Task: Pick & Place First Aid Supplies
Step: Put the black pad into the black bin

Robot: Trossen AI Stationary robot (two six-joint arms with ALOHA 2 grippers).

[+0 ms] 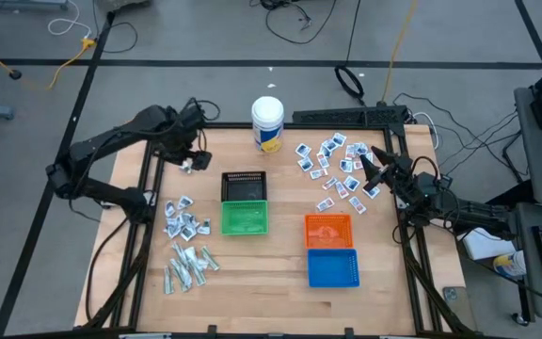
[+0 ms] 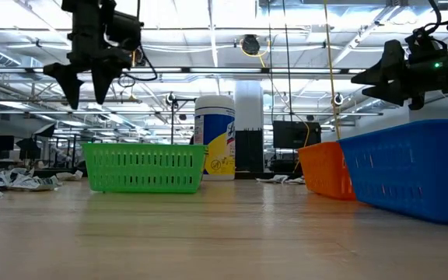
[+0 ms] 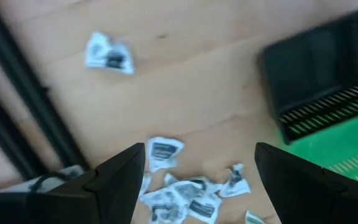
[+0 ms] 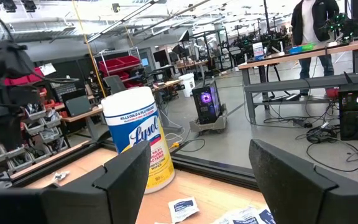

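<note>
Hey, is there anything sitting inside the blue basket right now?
No, from above the blue basket shows only its bare mesh floor, with none of the first aid packets in it.

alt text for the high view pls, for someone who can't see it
Overhead view of a wooden table with two dark arms: the left pincer hangs open over the far left, the right pincer open over scattered packets. Black, green, orange and blue baskets sit mid-table, a canister behind, more packets at left.
</note>
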